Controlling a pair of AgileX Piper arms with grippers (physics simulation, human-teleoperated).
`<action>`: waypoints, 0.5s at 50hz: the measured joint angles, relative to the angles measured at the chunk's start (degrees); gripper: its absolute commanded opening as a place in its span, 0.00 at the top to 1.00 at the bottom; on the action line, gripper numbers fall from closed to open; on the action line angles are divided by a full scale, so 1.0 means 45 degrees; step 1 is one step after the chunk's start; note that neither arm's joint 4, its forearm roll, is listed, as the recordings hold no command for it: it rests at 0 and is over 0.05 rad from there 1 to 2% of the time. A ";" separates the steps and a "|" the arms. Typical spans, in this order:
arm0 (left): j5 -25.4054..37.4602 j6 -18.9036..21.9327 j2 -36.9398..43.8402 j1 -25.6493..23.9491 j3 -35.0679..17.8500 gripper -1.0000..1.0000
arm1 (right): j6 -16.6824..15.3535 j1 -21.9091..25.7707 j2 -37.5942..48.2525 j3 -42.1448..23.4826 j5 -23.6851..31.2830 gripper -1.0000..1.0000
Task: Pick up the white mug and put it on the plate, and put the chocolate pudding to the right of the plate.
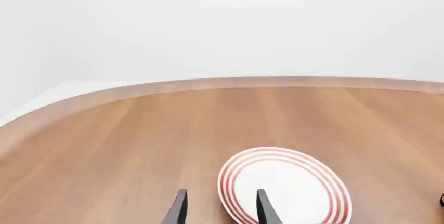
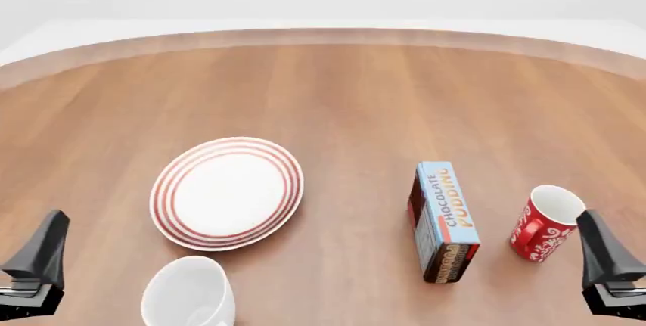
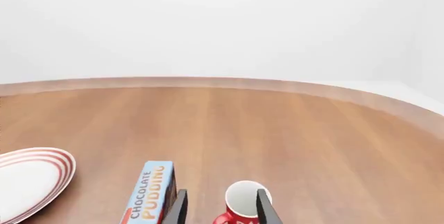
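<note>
The white mug (image 2: 189,294) stands upright near the table's front edge, just in front of the plate (image 2: 227,192), a round white plate with red rings. To the plate's right lies the chocolate pudding (image 2: 442,220) box, blue face up, pointing away from me. My left gripper (image 2: 38,262) hovers low at the front left, left of the white mug, open and empty. My right gripper (image 2: 609,262) hovers at the front right, open and empty. In the left wrist view the gripper (image 1: 220,211) points past the plate (image 1: 284,187); the white mug is out of that view. In the right wrist view the pudding (image 3: 149,195) lies beside the fingers (image 3: 174,208).
A red mug (image 2: 545,222) with white patterns stands upright right of the pudding box, close to my right gripper, and shows between the fingers in the right wrist view (image 3: 243,203). The wooden table (image 2: 333,91) curves away at the back, with a white wall behind.
</note>
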 measured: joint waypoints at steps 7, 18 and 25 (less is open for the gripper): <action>0.0000 0.0000 0.0000 0.0000 0.0000 0.00 | 0.0027 0.0051 0.0019 -0.0019 -0.0004 0.00; 0.0000 0.0000 0.0000 0.0000 0.0000 0.00 | -0.0118 0.0242 0.0048 -0.0178 0.0165 0.00; 0.0000 0.0000 0.0000 0.0000 0.0000 0.00 | -0.0218 0.0517 0.0045 -0.0417 0.0420 0.00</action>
